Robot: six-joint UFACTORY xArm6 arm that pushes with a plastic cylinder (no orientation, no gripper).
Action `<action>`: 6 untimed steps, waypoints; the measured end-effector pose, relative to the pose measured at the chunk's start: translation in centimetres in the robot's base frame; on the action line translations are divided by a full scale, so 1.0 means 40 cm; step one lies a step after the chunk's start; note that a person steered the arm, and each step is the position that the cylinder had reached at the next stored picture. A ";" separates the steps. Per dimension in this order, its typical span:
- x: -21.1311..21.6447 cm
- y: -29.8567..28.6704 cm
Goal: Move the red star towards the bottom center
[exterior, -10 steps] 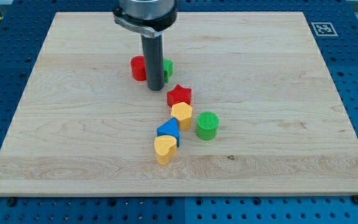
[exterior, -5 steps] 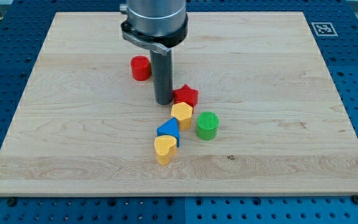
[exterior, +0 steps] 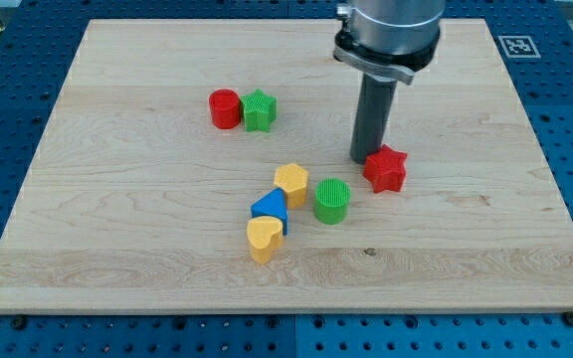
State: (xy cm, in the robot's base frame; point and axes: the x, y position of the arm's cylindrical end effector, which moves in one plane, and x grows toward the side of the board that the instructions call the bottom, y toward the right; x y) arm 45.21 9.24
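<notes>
The red star [exterior: 386, 168] lies right of the board's middle, to the right of the green cylinder [exterior: 332, 200]. My tip [exterior: 366, 159] rests on the board just to the star's upper left, touching or nearly touching it. The rod rises from there to the arm's grey collar at the view's top.
A yellow hexagon [exterior: 290, 183], a blue block [exterior: 270, 208] and a yellow heart [exterior: 264, 237] form a short chain left of the green cylinder. A red cylinder [exterior: 225, 108] and a green star [exterior: 259, 110] sit side by side at the upper left. The wooden board [exterior: 117, 249] lies on a blue perforated table.
My tip has swept right across the board, pushing the red star right, away from the yellow hexagon to beyond the green cylinder. The green star, hidden before, now shows.
</notes>
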 end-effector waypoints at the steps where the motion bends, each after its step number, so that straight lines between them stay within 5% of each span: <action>1: -0.019 0.035; 6: 0.044 0.136</action>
State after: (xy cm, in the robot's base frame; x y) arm 46.95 14.68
